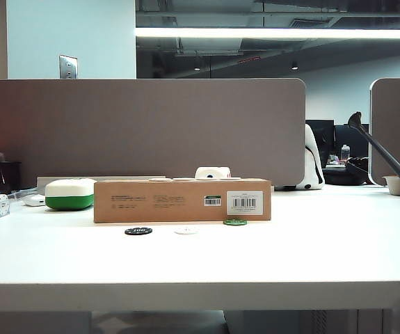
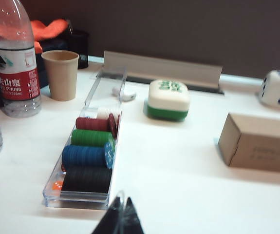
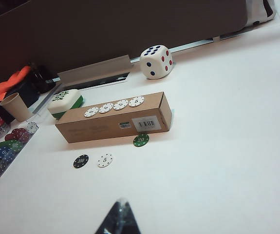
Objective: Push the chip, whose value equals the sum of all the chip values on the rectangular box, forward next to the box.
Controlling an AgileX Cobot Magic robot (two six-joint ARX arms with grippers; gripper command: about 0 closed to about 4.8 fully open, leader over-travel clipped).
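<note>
Both grippers look closed and hold nothing: right gripper [image 3: 119, 219], left gripper [image 2: 120, 219]. Far ahead of the right fingers, the green chip [image 3: 140, 140] already touches the box [image 3: 115, 119]. Another push could bump the box and spill its white chips [image 3: 113, 106].

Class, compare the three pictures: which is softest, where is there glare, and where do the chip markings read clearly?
Left wrist view: softest, left gripper a dark blur. Exterior view: ceiling light glares, green chip unreadable. Right wrist view: sharper, green chip reads 20 beside the rectangular box; right gripper blurred.
</note>
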